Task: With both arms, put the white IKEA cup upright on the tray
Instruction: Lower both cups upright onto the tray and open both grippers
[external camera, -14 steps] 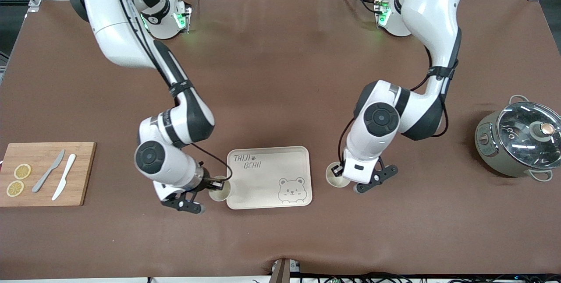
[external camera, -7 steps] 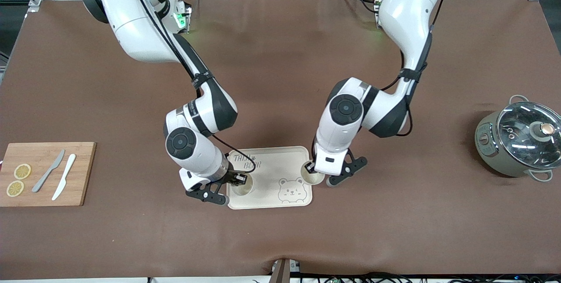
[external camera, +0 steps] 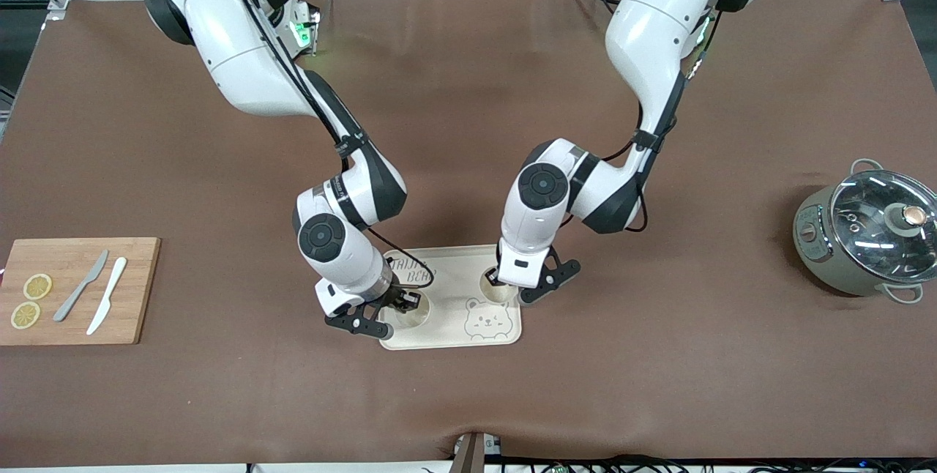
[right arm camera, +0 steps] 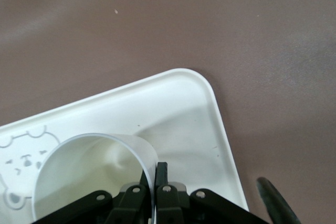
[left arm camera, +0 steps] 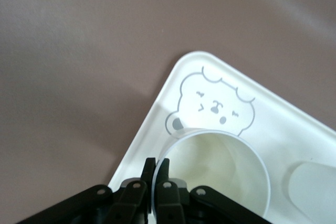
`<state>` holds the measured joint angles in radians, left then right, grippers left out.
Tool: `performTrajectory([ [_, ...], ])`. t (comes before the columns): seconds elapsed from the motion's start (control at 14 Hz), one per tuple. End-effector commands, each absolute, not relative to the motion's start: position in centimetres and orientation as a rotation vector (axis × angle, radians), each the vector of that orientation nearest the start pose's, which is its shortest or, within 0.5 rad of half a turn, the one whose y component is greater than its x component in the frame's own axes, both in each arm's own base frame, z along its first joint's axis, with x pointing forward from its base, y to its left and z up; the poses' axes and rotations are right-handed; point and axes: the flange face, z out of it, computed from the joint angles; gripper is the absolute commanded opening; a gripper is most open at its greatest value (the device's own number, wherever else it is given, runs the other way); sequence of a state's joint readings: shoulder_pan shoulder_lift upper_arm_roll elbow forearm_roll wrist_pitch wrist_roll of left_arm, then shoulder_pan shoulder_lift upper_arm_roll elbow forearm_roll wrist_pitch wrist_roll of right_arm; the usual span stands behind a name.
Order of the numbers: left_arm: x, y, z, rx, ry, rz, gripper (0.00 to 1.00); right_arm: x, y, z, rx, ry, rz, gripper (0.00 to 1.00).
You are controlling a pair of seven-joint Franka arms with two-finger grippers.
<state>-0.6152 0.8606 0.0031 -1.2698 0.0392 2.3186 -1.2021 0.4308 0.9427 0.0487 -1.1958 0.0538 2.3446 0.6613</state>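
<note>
The cream tray (external camera: 452,273) with the bear drawing lies on the brown table, nearer the front camera than the middle. My right gripper (external camera: 405,302) is shut on the wall of an upright white cup (external camera: 411,312) over the tray's end toward the right arm. My left gripper (external camera: 495,281) is shut on the wall of a second upright white cup (external camera: 498,290) over the tray's other end, beside the bear face. The left wrist view shows the left gripper (left arm camera: 156,162) pinching its cup (left arm camera: 220,166) above the tray (left arm camera: 283,124). The right wrist view shows the right gripper (right arm camera: 156,169), its cup (right arm camera: 89,174) and the tray (right arm camera: 178,108).
A wooden cutting board (external camera: 135,290) with two knives and lemon slices lies at the right arm's end of the table. A grey-green pot (external camera: 867,239) with a glass lid stands at the left arm's end. Brown table surface surrounds the tray.
Both arms have carried their cups inward from beside the tray's two ends to over the tray. Both grippers stayed shut on the cups.
</note>
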Motion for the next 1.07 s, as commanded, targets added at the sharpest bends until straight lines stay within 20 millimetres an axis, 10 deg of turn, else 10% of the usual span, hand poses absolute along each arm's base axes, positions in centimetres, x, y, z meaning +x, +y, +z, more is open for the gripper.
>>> performTrajectory([
  [0.0, 62.7, -45.4, 24.8, -3.122, -0.905, -0.272, 0.00, 69.5, 35.5, 22.5, -2.945, 0.364, -0.223, 0.00],
  [0.29, 62.0, -46.1, 22.9, -3.106, -0.866, -0.287, 0.00, 69.5, 35.4, 22.1, -2.946, 0.365, -0.222, 0.01],
  [0.36, 62.0, -46.1, 22.7, -3.105, -0.866, -0.286, 0.00, 69.5, 35.4, 22.1, -2.946, 0.365, -0.222, 0.15],
  [0.43, 62.0, -46.1, 22.7, -3.107, -0.864, -0.287, 0.00, 69.5, 35.4, 22.2, -2.944, 0.366, -0.222, 0.69],
  [0.5, 62.0, -46.1, 22.7, -3.109, -0.857, -0.288, 0.07, 69.6, 35.2, 22.2, -2.943, 0.370, -0.223, 1.00],
  [0.79, 62.5, -45.8, 24.4, -3.120, -0.869, -0.310, 0.89, 70.1, 34.5, 22.9, -2.940, 0.372, -0.235, 1.00],
  [1.0, 62.9, -45.5, 27.5, -3.142, -0.894, -0.338, 1.00, 70.4, 34.3, 25.1, -2.929, 0.368, -0.255, 1.00],
])
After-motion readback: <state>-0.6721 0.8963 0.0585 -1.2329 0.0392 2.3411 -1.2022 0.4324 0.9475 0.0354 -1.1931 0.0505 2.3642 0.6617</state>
